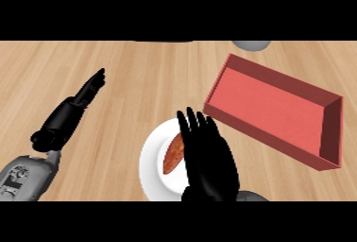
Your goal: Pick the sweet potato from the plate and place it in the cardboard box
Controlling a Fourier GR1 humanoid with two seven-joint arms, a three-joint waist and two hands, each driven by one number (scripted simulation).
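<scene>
An orange-brown sweet potato lies on a white plate near the lower middle of the wooden counter. My right hand hovers over the plate with straight fingers pointing away, covering the potato's right side and much of the plate. The box, red inside with darker red walls, sits open-topped to the upper right of the plate. My left hand rests at the left, fingers straight and pointing up and right, holding nothing.
A grey rounded object shows at the top edge, just beyond the box. Bare wooden counter stretches between my left hand and the box.
</scene>
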